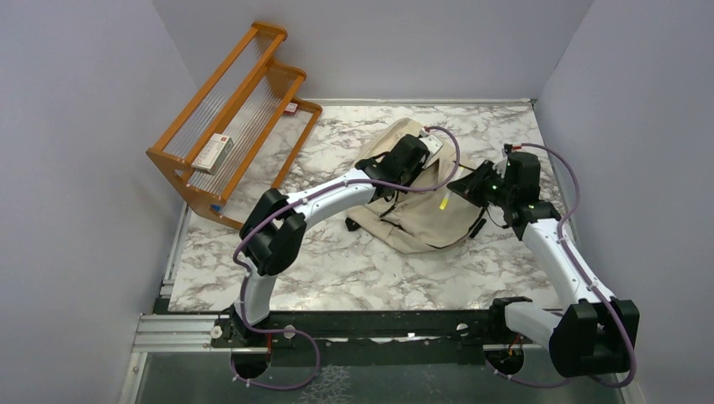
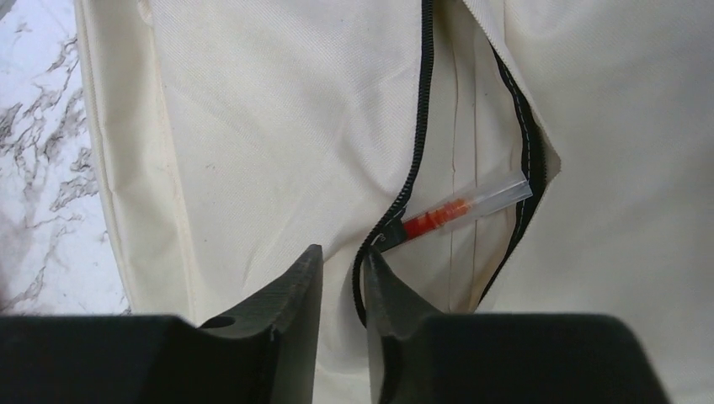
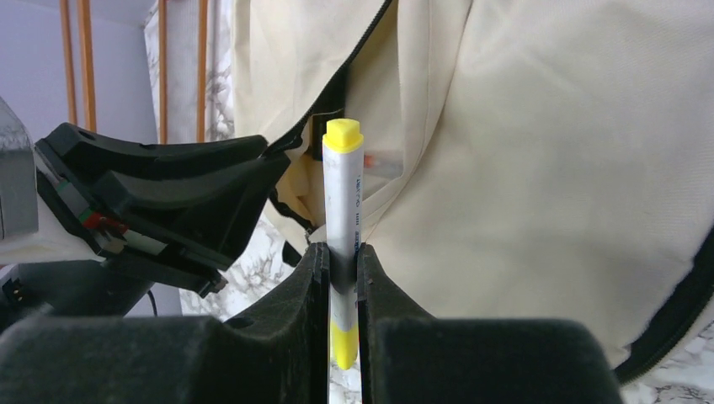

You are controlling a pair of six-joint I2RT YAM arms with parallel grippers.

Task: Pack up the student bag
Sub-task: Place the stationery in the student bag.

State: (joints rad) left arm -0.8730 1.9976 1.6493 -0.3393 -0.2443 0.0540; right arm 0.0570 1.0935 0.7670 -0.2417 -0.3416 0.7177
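Right tool [image 3: 341, 252] is clenched on a white marker [image 3: 343, 194] with yellow ends, held upright, cap end up, just in front of the bag opening. In the top view the marker [image 1: 444, 202] hangs over the bag's middle. Left tool [image 2: 343, 257] has its jaws drawn close together with the black zipper [image 2: 418, 109] edge of the opening between them, so it is grasping that edge; the right wrist view shows the same tool at the lip, with the opening gaping. Inside the open pocket lies a clear pen [image 2: 467, 206] with a red-orange section, slanted, one end at the zipper. Student bag [image 1: 421, 219] is cream canvas, lying flat on the marble counter [image 1: 337, 261], centre-right, under both tools. Far left, well apart from the bag, a wooden rack [image 1: 236, 109] stands with a small box [image 1: 212, 152] on it.
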